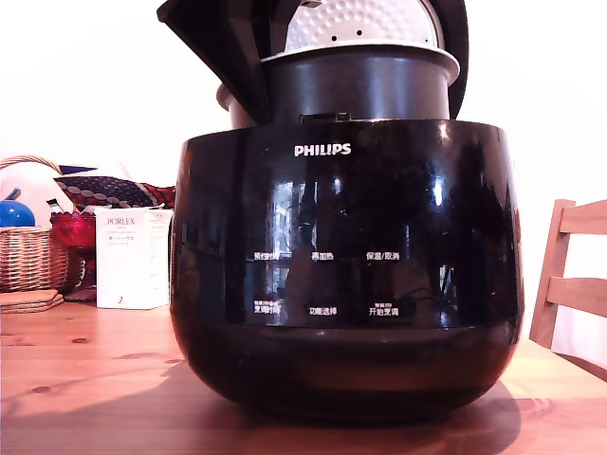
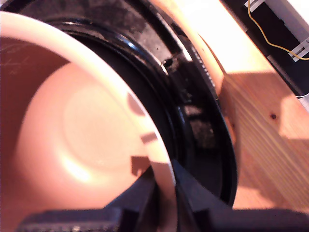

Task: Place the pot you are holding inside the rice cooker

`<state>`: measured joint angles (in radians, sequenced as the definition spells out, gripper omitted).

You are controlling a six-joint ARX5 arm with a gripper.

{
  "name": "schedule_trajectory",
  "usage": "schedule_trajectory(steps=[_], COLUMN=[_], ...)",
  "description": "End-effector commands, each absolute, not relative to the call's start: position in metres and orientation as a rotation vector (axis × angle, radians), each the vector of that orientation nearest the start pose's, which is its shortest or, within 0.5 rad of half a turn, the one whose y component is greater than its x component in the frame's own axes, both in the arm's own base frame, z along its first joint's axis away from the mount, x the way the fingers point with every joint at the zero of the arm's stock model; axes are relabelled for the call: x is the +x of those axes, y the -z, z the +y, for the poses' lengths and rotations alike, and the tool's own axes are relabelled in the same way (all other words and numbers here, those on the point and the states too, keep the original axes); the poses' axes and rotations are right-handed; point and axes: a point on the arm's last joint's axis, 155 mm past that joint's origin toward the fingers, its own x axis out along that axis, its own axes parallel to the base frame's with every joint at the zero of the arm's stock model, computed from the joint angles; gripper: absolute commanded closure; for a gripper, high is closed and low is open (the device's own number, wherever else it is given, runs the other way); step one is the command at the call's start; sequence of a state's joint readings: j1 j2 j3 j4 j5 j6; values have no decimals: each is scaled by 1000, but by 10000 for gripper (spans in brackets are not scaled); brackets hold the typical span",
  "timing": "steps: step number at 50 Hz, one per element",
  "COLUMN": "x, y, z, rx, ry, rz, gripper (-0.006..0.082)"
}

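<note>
Lowering the pot (image 2: 87,130) straight, with its rim level all round the rice cooker (image 2: 203,121) opening, seems the thing to get right, since it rides only partly sunk into the well. The gripper (image 2: 164,193) has its jaws clamped on the pot's thin wall, one inside, one outside. Beyond the jaws lies the cooker's dark well. In the exterior view the arm reaches down from above, the open lid (image 1: 365,24) behind the pot
</note>
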<state>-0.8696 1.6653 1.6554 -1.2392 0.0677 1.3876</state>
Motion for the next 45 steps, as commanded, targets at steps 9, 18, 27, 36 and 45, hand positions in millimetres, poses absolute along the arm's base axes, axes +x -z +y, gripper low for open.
schedule_trajectory(steps=[9,18,27,36,45], x=[230,229,228,228,228], y=[-183,-179,-178,-180,-181], z=[-298,-299,-298,-305,-307], rx=[1589,1593,1590,1570,1565], ry=[1601,1611,1617,1603,1599], rz=[454,465,472,457,453], gripper=[790,790,790,726,683])
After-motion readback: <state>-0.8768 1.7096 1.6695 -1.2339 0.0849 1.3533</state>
